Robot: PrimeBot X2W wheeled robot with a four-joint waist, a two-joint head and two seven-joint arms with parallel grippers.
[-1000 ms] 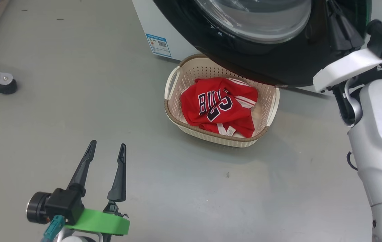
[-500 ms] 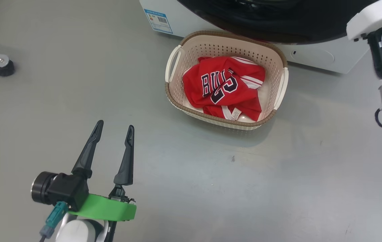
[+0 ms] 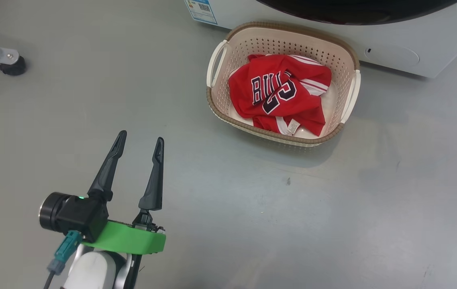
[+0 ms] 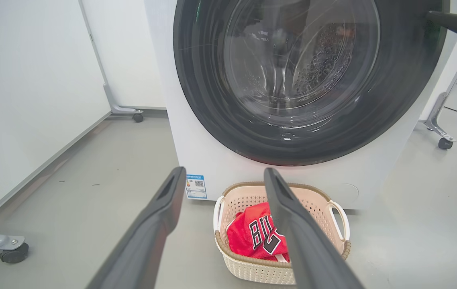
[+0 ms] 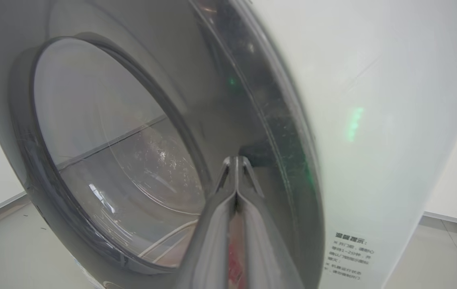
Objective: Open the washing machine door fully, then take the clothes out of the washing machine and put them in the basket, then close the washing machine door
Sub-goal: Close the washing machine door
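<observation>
The washing machine door (image 4: 204,100), black with a bulging glass window, lies flat or nearly flat against the white washing machine (image 4: 208,160). My right gripper (image 5: 236,161) is shut, with its tips on the door's black ring near the right edge and nothing held. It also shows as a dark tip, the right gripper (image 4: 437,17). The clothes (image 3: 280,92), a red "BULLS 23" jersey, lie crumpled in the basket (image 3: 213,105) on the floor before the washer. My left gripper (image 3: 140,138) hovers open and empty over the floor, left of the basket.
A grey wheeled stand leg (image 3: 9,66) sits on the floor at the far left, and another castor (image 4: 445,142) stands right of the washer. A white panel wall (image 4: 31,80) runs along the left. A blue label (image 3: 202,9) marks the washer's lower front.
The door has swung from over the basket back to the washer's front, with my shut right gripper following it. The head camera has shifted. My left gripper stays open.
</observation>
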